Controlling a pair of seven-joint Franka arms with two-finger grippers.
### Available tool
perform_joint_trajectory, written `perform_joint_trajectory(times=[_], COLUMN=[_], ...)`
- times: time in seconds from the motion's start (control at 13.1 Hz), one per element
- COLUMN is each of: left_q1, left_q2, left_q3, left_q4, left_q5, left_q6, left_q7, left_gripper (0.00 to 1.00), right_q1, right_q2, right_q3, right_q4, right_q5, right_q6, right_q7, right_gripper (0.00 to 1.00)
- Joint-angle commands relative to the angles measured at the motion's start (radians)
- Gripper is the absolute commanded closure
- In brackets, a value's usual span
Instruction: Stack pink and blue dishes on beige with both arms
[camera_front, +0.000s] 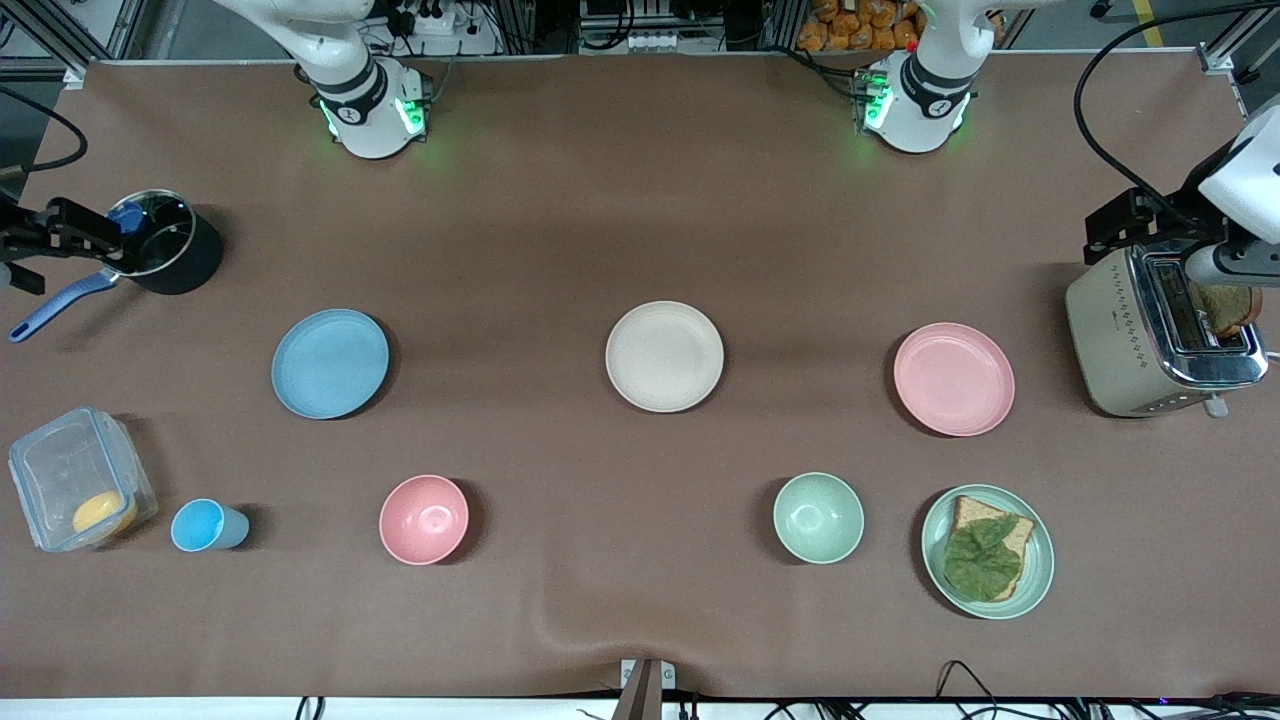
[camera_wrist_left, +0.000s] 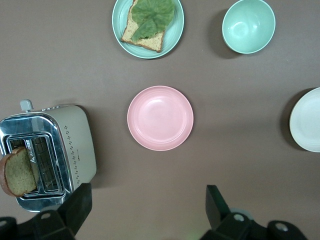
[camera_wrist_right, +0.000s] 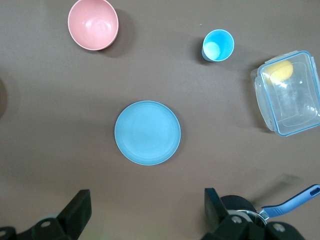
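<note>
The beige plate (camera_front: 664, 356) lies at the table's middle and shows at the edge of the left wrist view (camera_wrist_left: 306, 120). The pale pink plate (camera_front: 953, 379) (camera_wrist_left: 160, 118) lies beside it toward the left arm's end. The light blue plate (camera_front: 330, 363) (camera_wrist_right: 147, 132) lies toward the right arm's end. All three lie flat, apart and bare. My left gripper (camera_wrist_left: 148, 195) hangs open and high over the table between the pink plate and its base (camera_front: 915, 105). My right gripper (camera_wrist_right: 146, 197) hangs open over the table between the blue plate and its base (camera_front: 368, 110). Both hands show in the front view.
Nearer the front camera stand a pink bowl (camera_front: 424, 519), a green bowl (camera_front: 818, 517), a green plate with bread and a leaf (camera_front: 988, 551), a blue cup (camera_front: 205, 525) and a clear box (camera_front: 78, 492). A toaster (camera_front: 1160, 330) and a black pot (camera_front: 165, 245) stand at the table's ends.
</note>
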Motion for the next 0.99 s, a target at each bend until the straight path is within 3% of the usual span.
perform_joint_trajectory(times=[0.0, 0.53, 0.68, 0.91], left_q1=[-0.002, -0.002, -0.002, 0.002], left_q2=[-0.011, 0.003, 0.035, 0.072], left_q3=[0.002, -0.007, -0.007, -0.007], left_q4=[0.008, 0.000, 0.002, -0.005], left_q5=[-0.021, -0.006, -0.005, -0.002], left_q6=[-0.021, -0.021, -0.016, 0.013], left_q7=[-0.014, -0.011, -0.011, -0.009], left_gripper=[0.00, 0.00, 0.00, 0.00], right_q1=[0.000, 0.132, 0.193, 0.183], right_q2=[-0.017, -0.046, -0.043, -0.039], right_q3=[-0.002, -0.110, -0.177, -0.179], right_q4=[0.017, 0.003, -0.003, -0.015], right_q5=[0.011, -0.001, 0.000, 0.008], right_q6=[-0.012, -0.021, -0.024, -0.026], right_q7=[0.011, 0.011, 0.011, 0.010], right_gripper=[0.00, 0.00, 0.00, 0.00])
